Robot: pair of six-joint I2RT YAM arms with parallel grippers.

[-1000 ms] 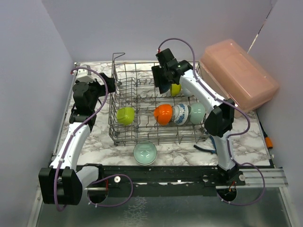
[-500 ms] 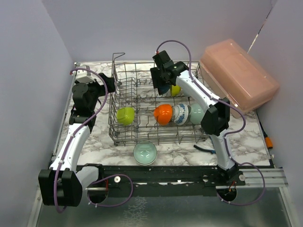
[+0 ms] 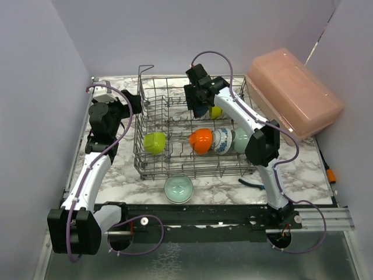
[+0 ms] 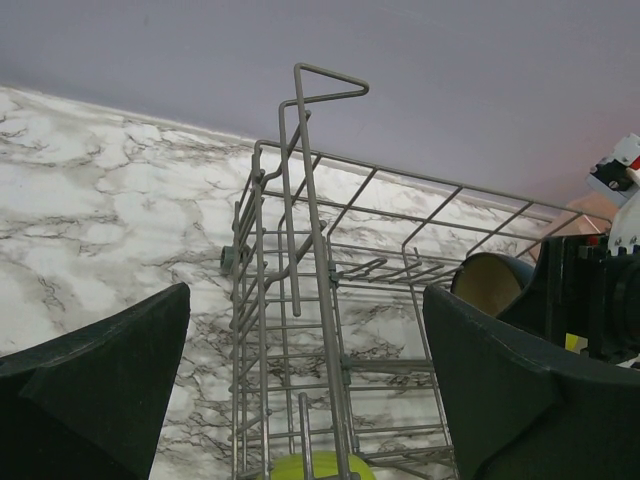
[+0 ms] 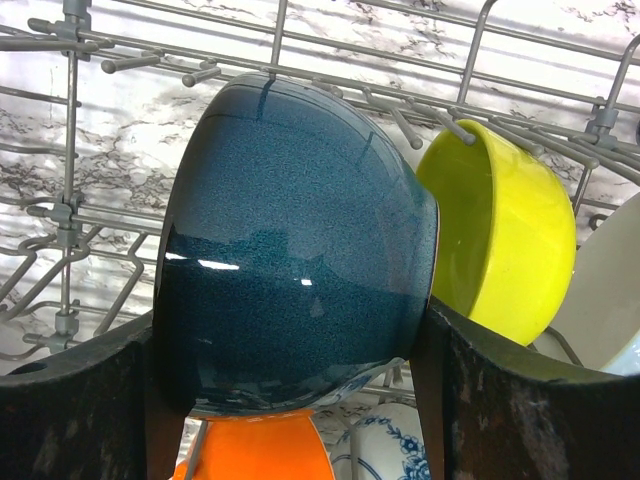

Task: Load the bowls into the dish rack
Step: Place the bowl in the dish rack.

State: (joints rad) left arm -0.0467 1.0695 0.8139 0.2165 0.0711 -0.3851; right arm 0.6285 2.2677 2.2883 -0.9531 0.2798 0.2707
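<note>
The grey wire dish rack [image 3: 175, 119] stands mid-table. My right gripper [image 3: 197, 104] hangs over its back row, shut on a dark teal bowl [image 5: 290, 270] held on edge between both fingers [image 5: 480, 400]. A yellow-green bowl [image 5: 510, 235] stands just to its right. Along the front row stand a lime green [image 3: 154, 142], an orange [image 3: 201, 140], a blue-patterned [image 3: 221, 140] and a mint green bowl [image 3: 242, 139]. Another mint bowl [image 3: 178, 189] sits on the table in front of the rack. My left gripper [image 3: 134, 104] stands open at the rack's left back corner [image 4: 318, 250], holding nothing.
A pink translucent box [image 3: 294, 93] leans against the back right wall. A small black item [image 3: 253, 184] lies on the marble by the rack's front right corner. An orange object [image 3: 331, 175] sits at the table's right edge. Walls close in on both sides.
My right gripper has come down a little over the rack with the dark teal bowl in it. The left arm has not moved.
</note>
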